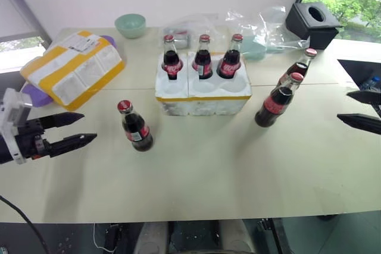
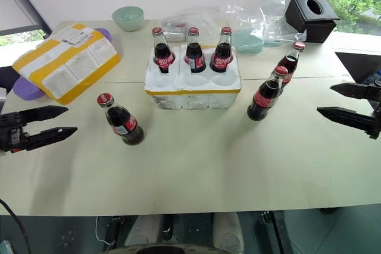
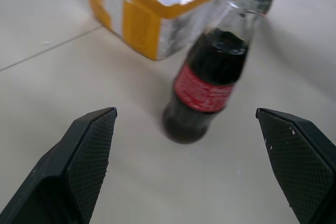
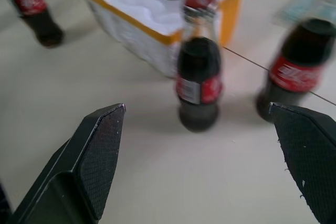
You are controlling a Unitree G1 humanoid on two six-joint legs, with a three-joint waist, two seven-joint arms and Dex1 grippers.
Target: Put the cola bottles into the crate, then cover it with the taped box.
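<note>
- Three cola bottles seated in the crate's back wells near the table's far edge; three loose beside it.
- Glass: stiff, heavy, slippery, breakable; best gripped around the labelled body.
- Left gripper and right gripper: jaws wide apart, empty.

My black fingers carry a matt, cross-hatched grip texture. The cola bottles are glossy glass. The crate is rough white foam, the taped box shiny-taped, the table smooth matt.

Three cola bottles in crate
</note>
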